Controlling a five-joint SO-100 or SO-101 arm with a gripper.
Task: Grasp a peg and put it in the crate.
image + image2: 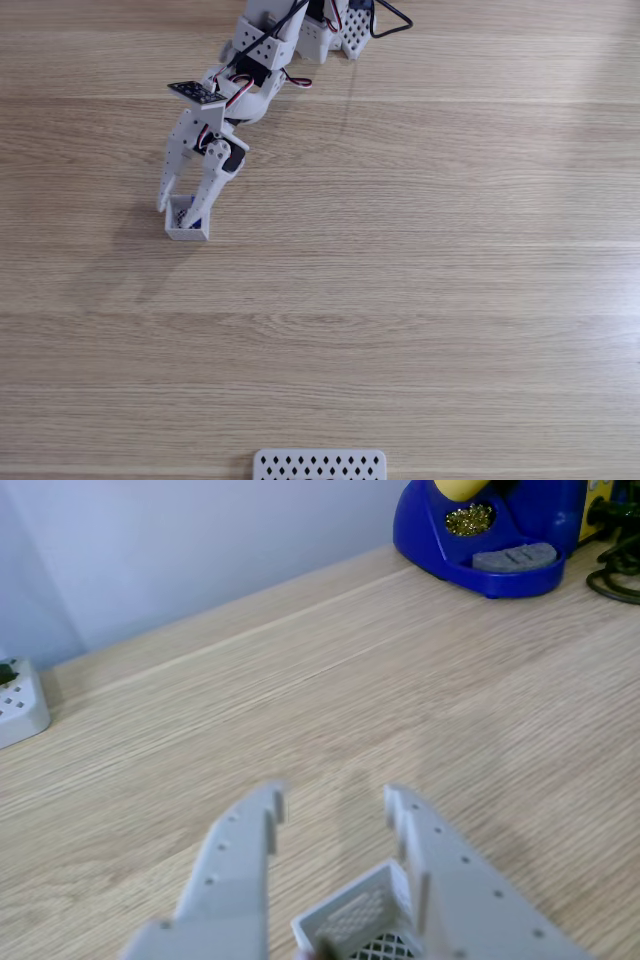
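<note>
Fingers: two white fingers (435, 855), spread apart with nothing between the tips in the other view; gripper (182, 205) points down over the crate in the fixed view.
Peg: a sliver of blue (195, 222) shows inside the crate in the fixed view, beside the right-hand finger; looks dropped in already, though whether it lies flat or leans on the wall I cannot tell.
Crate: small white box (187, 233) on the table, directly under the fingertips; in the other view its mesh wall (352, 915) sits between the two fingers, very close to the right-hand one.
Arm: white, reaching from the top edge of the fixed view down-left to the crate.
Table: bare pale wood (420, 300).
Surroundings: white panel with diamond holes (319, 465) at the bottom edge, well apart; blue stand (490, 530) at the far corner in the other view.
Risk: a finger lifting out could catch the crate wall and drag or tip it, the crate being light; the peg could snag if it leans on a finger.
Count: one peg, one crate, one gripper, one panel.
</note>
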